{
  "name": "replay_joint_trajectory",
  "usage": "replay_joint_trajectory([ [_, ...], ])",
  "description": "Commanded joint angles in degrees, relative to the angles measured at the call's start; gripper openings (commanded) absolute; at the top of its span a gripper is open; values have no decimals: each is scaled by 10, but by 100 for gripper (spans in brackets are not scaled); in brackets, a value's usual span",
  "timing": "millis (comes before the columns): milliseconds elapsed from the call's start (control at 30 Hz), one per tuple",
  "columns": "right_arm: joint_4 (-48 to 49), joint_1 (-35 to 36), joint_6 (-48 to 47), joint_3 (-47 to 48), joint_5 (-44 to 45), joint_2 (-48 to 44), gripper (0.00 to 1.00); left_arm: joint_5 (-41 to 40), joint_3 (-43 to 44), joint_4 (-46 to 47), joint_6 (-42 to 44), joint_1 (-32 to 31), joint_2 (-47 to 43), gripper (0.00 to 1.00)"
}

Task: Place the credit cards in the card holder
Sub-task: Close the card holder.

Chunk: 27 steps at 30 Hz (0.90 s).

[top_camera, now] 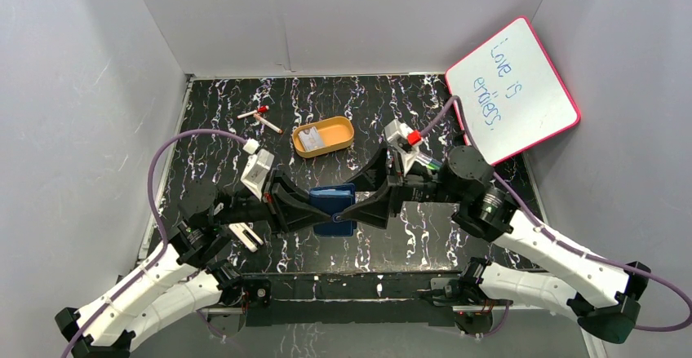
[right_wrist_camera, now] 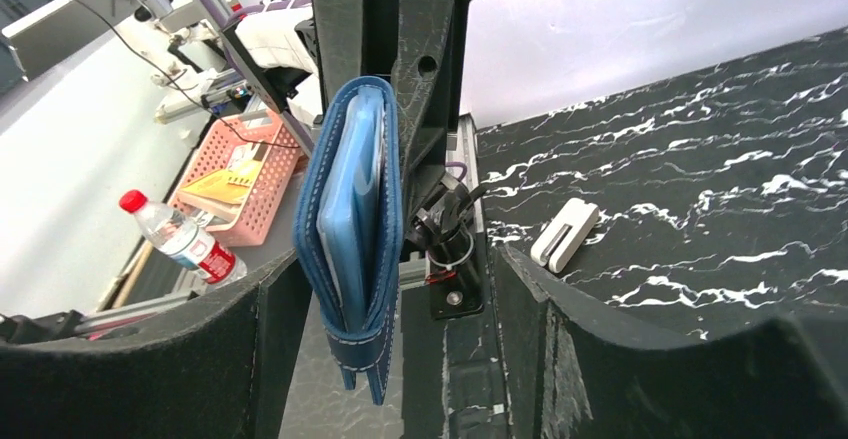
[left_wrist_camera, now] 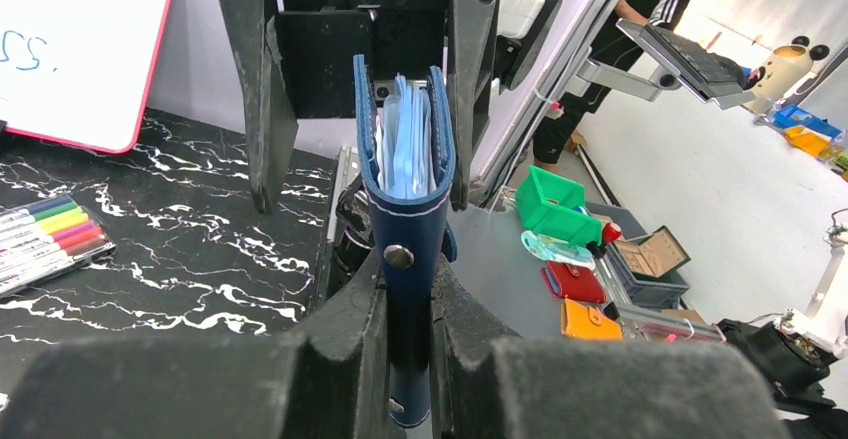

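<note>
left gripper point(left_wrist_camera: 408, 294) - arm stretched in to centre, clamped on the upright wallet point(top_camera: 331, 200) | right gripper point(right_wrist_camera: 392, 274) - arm reaching in opposite, fingers wide apart, wallet between them, against one | card point(top_camera: 311, 138) in orange tray point(top_camera: 338, 133), far centre

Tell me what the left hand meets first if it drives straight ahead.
The card holder clamped in the left hand itself; right beyond, probably the right hand facing it.

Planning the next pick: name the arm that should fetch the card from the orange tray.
Likely right: the right fingers stand open, while the left fingers clamp the card holder. The card lies in the tray.
</note>
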Motion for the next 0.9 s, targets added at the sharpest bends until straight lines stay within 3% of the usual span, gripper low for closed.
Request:
replay_joint_trajectory([
  [0,65,1,37,8,-14,3,71,-19,27,29,-21,-2,4,0],
  [133,90,1,63,-3,5,7,60,-48,38,2,-31,-2,16,0],
  [333,140,0,97,-25,34,-1,62,-85,41,-22,-35,-2,16,0],
  [467,142,1,114,-17,22,17,49,-124,32,-15,-51,-2,11,0],
  [700,156,1,134,-20,25,26,39,-189,45,-47,-93,-2,31,0],
  [867,167,1,142,-25,28,25,26,-206,43,-49,-111,-2,38,0],
])
